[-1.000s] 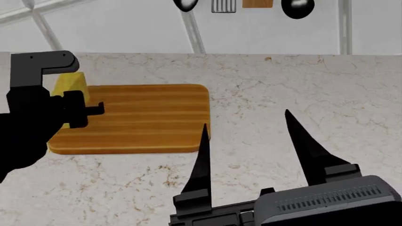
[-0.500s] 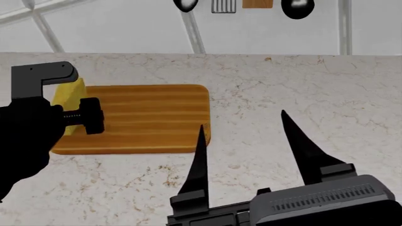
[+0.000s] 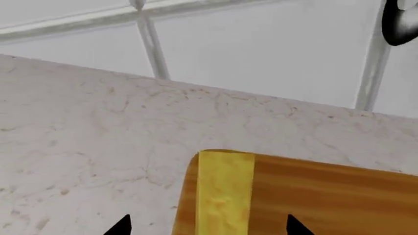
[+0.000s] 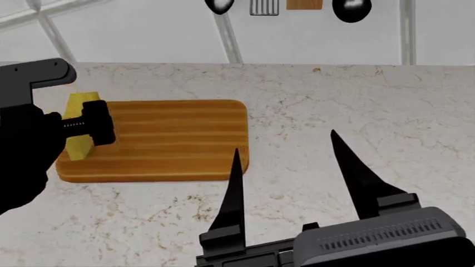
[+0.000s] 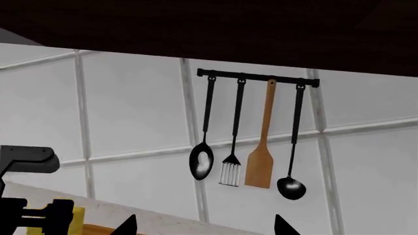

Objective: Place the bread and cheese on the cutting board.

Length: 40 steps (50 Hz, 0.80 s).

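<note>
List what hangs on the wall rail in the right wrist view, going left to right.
Black spoon → black slotted turner → wooden spatula → black ladle.

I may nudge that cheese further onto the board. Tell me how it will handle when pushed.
The cheese stands tall and narrow at the left end of the cutting board, so a high push would probably tip it. It looks like a rigid block and should slide rather than bend. Its flat faces make rolling unlikely.
</note>
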Tool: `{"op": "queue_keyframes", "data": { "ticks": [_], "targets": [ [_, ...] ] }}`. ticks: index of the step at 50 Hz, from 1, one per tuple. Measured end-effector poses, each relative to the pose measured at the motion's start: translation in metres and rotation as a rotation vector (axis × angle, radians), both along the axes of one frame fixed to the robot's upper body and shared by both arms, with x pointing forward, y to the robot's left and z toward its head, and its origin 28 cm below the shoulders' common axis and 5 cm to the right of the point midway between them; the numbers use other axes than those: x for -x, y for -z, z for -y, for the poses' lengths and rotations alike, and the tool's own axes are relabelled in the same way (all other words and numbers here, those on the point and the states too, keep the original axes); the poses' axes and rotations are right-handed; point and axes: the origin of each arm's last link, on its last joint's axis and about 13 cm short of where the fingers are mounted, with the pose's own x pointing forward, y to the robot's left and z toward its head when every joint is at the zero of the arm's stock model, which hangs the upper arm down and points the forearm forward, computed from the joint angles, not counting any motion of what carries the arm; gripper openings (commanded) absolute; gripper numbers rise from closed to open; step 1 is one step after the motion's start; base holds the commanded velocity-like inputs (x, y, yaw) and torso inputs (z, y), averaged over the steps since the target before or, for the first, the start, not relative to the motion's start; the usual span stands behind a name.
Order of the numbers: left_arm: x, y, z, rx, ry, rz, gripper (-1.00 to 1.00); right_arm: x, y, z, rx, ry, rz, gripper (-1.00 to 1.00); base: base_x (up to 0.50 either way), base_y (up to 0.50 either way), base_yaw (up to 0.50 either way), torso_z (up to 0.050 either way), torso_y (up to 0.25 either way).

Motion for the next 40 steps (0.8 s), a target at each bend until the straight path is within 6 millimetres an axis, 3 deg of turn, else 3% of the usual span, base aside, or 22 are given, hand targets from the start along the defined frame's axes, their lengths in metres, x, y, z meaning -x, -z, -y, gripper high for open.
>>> {"op": "queue_keyframes", "data": {
  "ticks": [15, 27, 40],
  "targets": [
    [0.033, -0.047, -0.004, -0.046, 0.0, 0.119, 1.0, 0.002, -0.002, 0.001, -0.004, 0.001, 0.007, 1.0, 0.0, 0.0, 0.0, 0.0, 0.0],
    [0.09, -0.09, -0.011, -0.094, -0.002, 0.209, 1.0, 0.004, -0.004, 0.001, -0.007, -0.001, 0.016, 1.0, 0.0, 0.0, 0.0, 0.0, 0.0],
    [0.146, -0.105, -0.02, -0.144, 0.052, 0.243, 1.0, 0.006, -0.005, 0.001, -0.01, -0.001, 0.021, 1.0, 0.0, 0.0, 0.0, 0.0, 0.0]
  ]
}}
